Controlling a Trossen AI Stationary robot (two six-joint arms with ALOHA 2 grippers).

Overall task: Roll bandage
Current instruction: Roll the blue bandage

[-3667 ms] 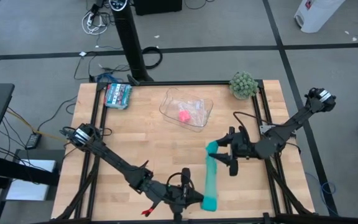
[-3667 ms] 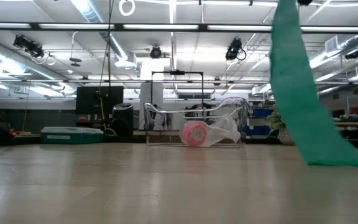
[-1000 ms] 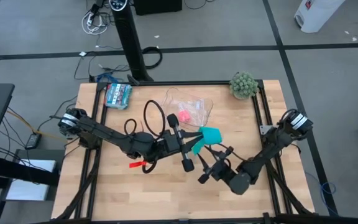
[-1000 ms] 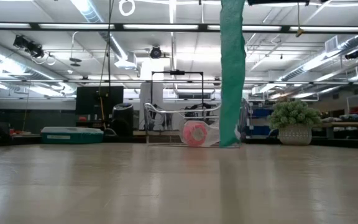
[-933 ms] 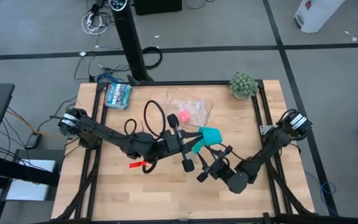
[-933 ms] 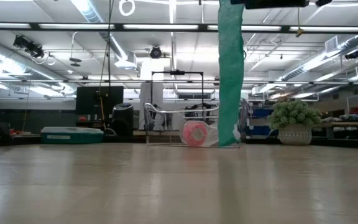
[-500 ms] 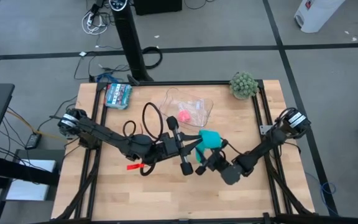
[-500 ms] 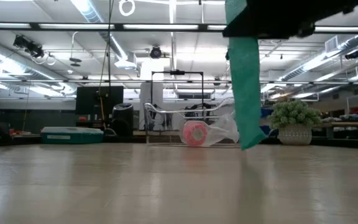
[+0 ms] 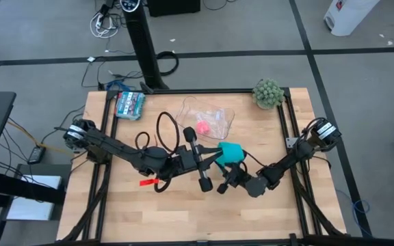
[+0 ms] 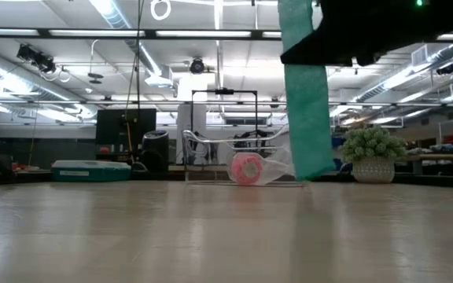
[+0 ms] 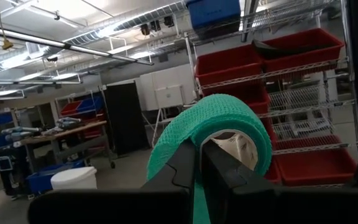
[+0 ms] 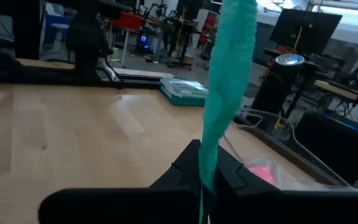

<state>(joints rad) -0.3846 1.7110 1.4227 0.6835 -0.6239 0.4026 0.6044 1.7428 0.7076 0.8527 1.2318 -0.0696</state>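
The bandage is a teal roll [image 9: 232,153] on a pale core, held above the table's middle by my left gripper [image 9: 217,154], which is shut on it. From the roll a loose teal strip [image 10: 305,94] hangs down. The strip's lower end [image 10: 314,169] is clear of the tabletop. My right gripper [image 9: 226,180] stands just on the near side of the roll, below it, and is shut on the hanging strip [image 12: 225,81]. My left gripper pinches the roll's wall [image 11: 194,146] at one open end, with one finger [image 11: 222,171] over the core's mouth and the other outside. It reaches level from the table's left. The roll is lifted clear, its axis about level. My right gripper pinches the hanging strip [image 12: 205,163] between its two fingers, partway down its length. It comes about level from the table's right and near side, the fingers lying across the strip. The strip runs up out of the hold toward the roll, and its tail hangs free below.
A clear plastic tub [image 9: 214,113] with a pink roll [image 9: 201,127] stands just beyond the grippers. A teal packet [image 9: 130,104] lies at the far left, a potted plant [image 9: 268,92] at the far right corner, and a small red item [image 9: 149,182] by the left arm.
My right gripper has moved down toward the hanging strip, and has shut on it. The strip's lower part has swung a little sideways and still hangs clear of the table. The roll has stayed in my left gripper.
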